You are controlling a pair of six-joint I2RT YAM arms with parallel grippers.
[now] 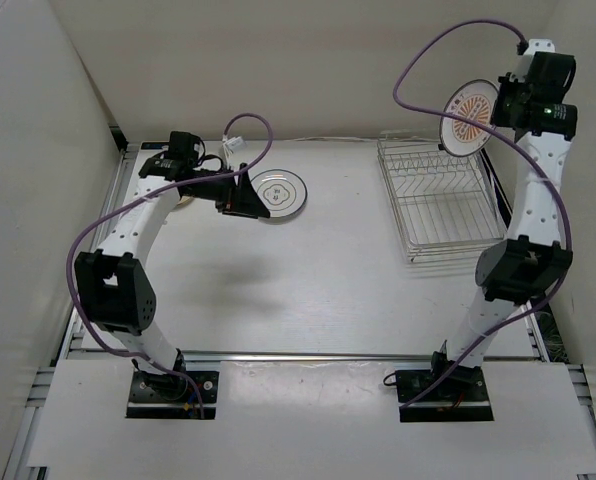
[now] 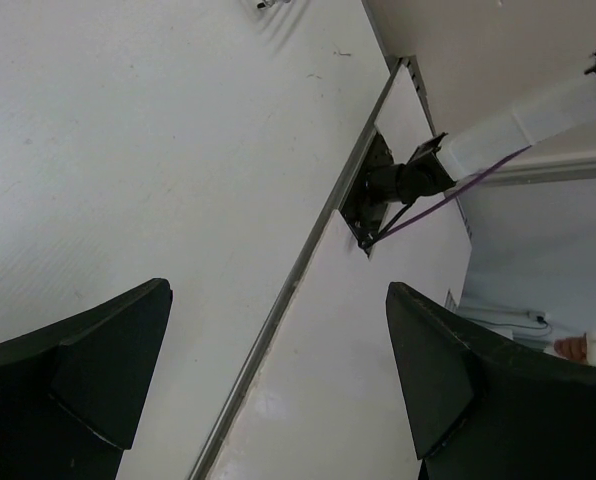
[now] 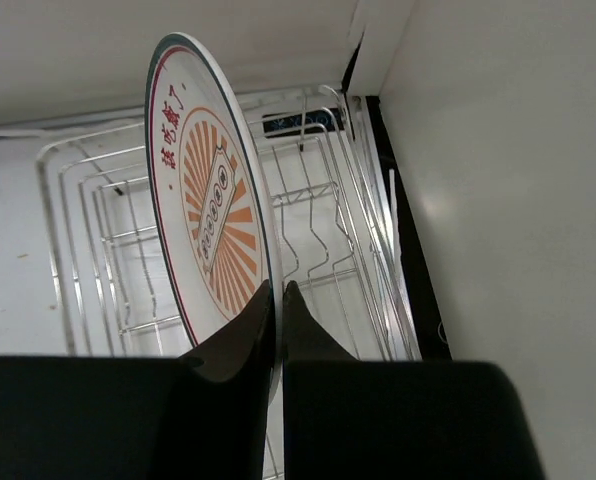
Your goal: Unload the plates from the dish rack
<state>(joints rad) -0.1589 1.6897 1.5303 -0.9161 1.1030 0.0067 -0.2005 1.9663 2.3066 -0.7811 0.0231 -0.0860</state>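
With the right gripper (image 3: 276, 290), pinches tight on the near rim of the orange-centred plate (image 3: 213, 215), holding it on edge in the air above the far end of the dish rack (image 3: 318, 250), at about two o'clock on the table (image 1: 308, 290). With the left gripper (image 2: 278, 295), gapes wide on nothing at about eleven o'clock, by the nine o'clock edge of the dark-rimmed white plate (image 1: 283, 192), lying flat on the table well apart from the rack.
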